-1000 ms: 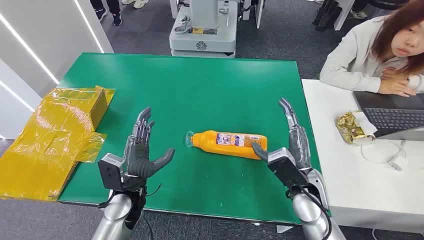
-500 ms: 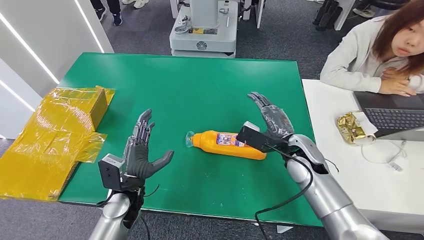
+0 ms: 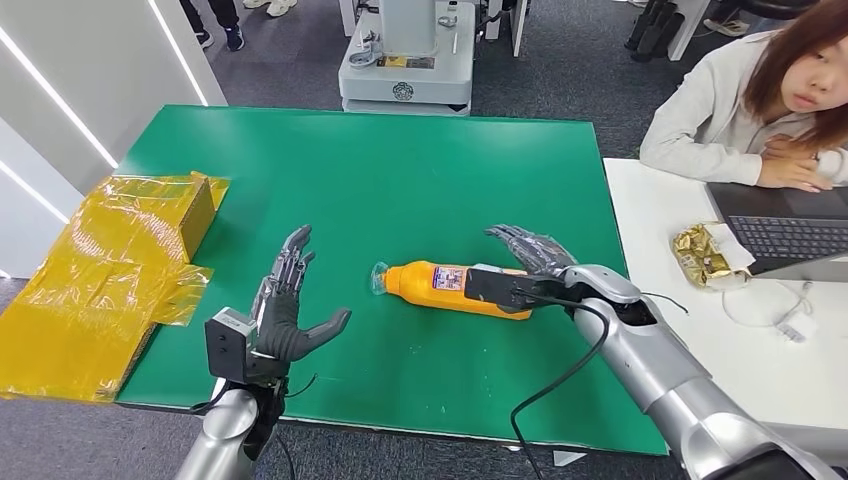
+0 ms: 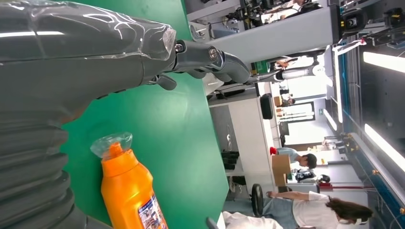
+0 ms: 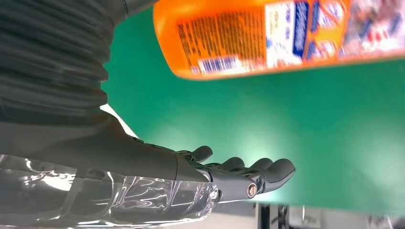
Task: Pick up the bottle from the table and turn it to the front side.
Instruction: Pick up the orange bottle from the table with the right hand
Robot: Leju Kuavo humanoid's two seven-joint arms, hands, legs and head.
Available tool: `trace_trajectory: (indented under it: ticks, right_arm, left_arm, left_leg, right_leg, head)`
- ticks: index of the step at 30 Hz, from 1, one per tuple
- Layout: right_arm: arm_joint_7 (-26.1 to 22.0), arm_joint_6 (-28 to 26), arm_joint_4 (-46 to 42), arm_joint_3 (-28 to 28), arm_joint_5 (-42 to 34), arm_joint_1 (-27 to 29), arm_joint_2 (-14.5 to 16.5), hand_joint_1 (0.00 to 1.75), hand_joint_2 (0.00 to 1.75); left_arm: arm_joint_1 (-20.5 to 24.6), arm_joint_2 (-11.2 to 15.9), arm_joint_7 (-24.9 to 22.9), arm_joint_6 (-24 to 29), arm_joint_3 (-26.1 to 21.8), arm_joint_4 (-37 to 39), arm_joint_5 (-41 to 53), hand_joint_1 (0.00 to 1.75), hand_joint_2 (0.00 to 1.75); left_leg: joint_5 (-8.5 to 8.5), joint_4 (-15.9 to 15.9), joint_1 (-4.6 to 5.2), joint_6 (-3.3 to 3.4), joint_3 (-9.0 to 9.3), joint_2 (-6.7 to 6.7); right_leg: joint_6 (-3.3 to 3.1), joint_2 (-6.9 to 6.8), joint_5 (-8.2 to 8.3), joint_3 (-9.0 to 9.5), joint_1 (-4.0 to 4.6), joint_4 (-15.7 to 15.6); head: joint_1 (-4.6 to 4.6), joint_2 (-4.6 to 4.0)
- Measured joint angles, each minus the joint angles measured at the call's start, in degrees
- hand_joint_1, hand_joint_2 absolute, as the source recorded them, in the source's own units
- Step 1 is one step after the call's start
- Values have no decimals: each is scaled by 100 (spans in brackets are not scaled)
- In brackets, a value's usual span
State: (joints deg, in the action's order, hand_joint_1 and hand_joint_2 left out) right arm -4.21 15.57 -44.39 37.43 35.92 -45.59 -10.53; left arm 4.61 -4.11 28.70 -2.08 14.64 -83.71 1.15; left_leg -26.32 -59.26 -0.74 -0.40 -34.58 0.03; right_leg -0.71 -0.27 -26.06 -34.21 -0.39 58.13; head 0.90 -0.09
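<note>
Nearest, at 7 o'clock on the green table: left hand raised, fingers spread wide, holding nothing. Just past centre: orange bottle lying on its side, wrapped cap toward 9 o'clock, back label with barcode showing. At its 3 o'clock end: right hand spread open above the base, not closed on it. Probably rigid, smooth plastic, slick and prone to rolling; best grasped around the mid-body. Farther, at 2 o'clock: a seated person at a laptop.

Bare green table lies open beyond my right hand; the lying orange plastic bottle blocks beside it.
</note>
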Motion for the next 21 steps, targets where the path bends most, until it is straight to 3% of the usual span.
trace_trajectory:
  ticks: [5, 13, 16, 21]
  right_arm:
    - [-1, 304, 172, 230, -58, -60, -30, 0, 175]
    - [-43, 305, 343, 496, -105, -145, -33, 0, 175]
    - [-185, -20, 383, 584, -104, -156, -32, 0, 175]
    - [-503, -1145, 346, 649, 66, -87, 9, 0, 175]
  left_arm:
    - [-36, 17, 0, -5, 0, 0, 5, 0, 175]
    - [-53, 51, -57, 42, 0, 0, -33, 0, 175]
    - [-58, 53, -63, 90, 0, 0, -47, 0, 175]
    - [-114, 51, -23, 238, 0, -1, 56, 0, 175]
  left_leg:
    - [0, 0, 0, 0, 0, 0]
    - [0, 0, 0, 0, 0, 0]
    - [0, 0, 0, 0, 0, 0]
    - [0, 0, 0, 0, 0, 0]
  right_leg:
    - [0, 0, 0, 0, 0, 0]
    - [0, 0, 0, 0, 0, 0]
    - [0, 0, 0, 0, 0, 0]
    - [0, 0, 0, 0, 0, 0]
  head:
    - [-1, 0]
    - [-1, 0]
    - [-1, 0]
    - [1, 0]
